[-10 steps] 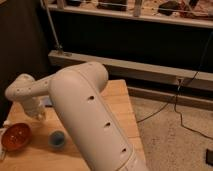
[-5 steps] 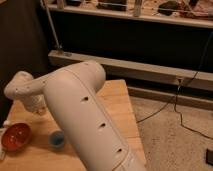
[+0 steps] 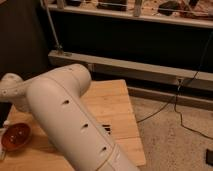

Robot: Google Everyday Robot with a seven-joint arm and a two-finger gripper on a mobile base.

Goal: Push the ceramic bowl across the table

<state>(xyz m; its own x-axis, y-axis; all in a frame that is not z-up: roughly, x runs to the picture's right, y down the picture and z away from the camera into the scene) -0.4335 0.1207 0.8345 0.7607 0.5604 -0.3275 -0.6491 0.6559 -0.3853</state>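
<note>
Camera view: I count one ceramic bowl [image 3: 15,136] near the table's [image 3: 117,102] left edge, just beside my one arm [image 3: 65,120]. That arm hides the gripper, somewhere over the left edge. Its claw is closed, and I can't see whether it holds anything.

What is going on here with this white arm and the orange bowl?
A robot's white arm reaches down over the left of the table. Its gripper, shut, is hidden behind the arm there. The ceramic bowl sits upright on the table beside the arm, at the picture's left edge. Whether the gripper touches it cannot be seen.
</note>
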